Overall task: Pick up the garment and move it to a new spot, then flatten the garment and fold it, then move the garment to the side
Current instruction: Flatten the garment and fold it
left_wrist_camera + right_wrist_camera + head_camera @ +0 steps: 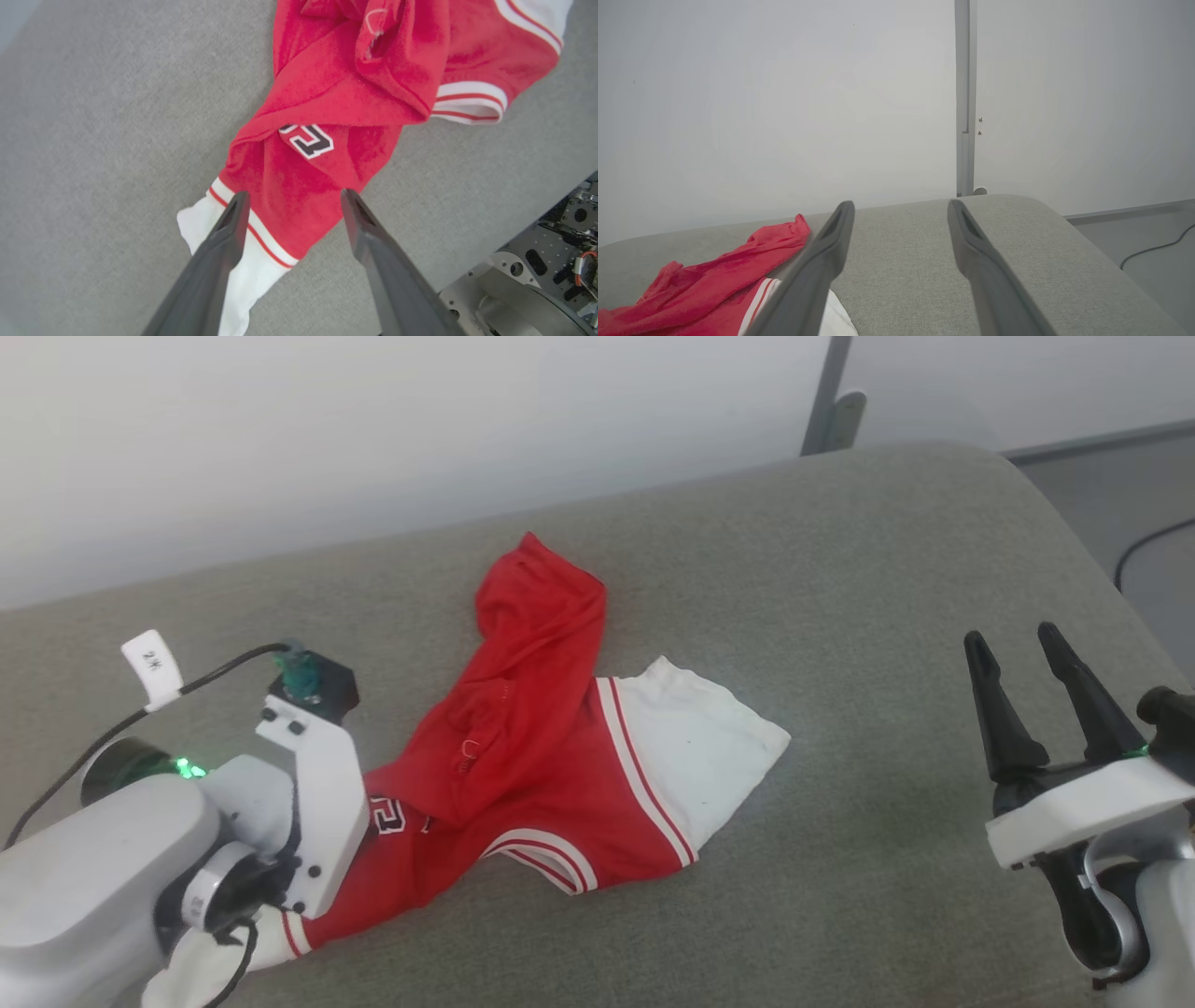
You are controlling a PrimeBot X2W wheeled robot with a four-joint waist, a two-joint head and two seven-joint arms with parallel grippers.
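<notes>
The garment (551,747) is a red jersey with white sleeves and striped trim, lying crumpled on the grey cushioned surface (840,569). Part of a black, white-outlined number shows on the garment (345,93) in the left wrist view. My left gripper (292,198) hangs open well above the near sleeve end, its fingers (231,224) straddling the red cloth without holding it. In the head view the left wrist hides those fingers. My right gripper (1013,642) stands open at the right, well apart from the shirt. The red cloth of the garment (719,280) lies left of the right gripper (901,205).
A white wall (373,429) backs the surface, with a grey post (826,392) at the far right corner. The surface rounds off at the right, where a black cable (1148,546) lies on the floor. Bare grey surface lies right of the shirt. The robot's base (537,275) shows at lower right.
</notes>
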